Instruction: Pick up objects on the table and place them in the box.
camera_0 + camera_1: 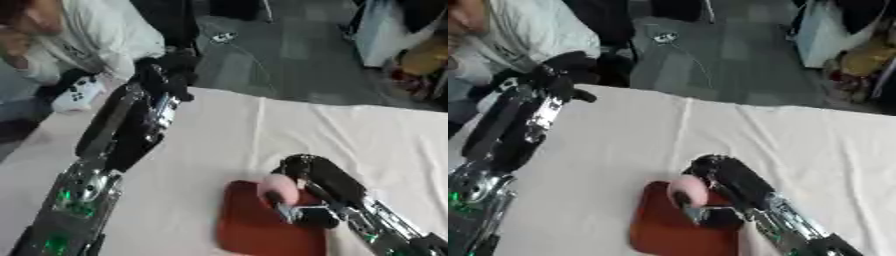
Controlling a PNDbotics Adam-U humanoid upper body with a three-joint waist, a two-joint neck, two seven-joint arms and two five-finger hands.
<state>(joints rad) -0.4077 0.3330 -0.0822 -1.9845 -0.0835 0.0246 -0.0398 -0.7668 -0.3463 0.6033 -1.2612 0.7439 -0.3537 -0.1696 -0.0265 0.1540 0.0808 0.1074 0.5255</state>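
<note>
A pink rounded object hangs over a flat dark red box or tray lying on the white table near the front. My right hand comes in from the lower right and its fingers curl around the pink object, just above the red box. My left arm stretches up the left side, and my left hand is raised at the table's far left edge with its fingers curled and nothing in them.
A white cloth covers the table. A person in a white top sits at the far left with a white controller beside them. Bags and clutter stand on the grey floor at the far right.
</note>
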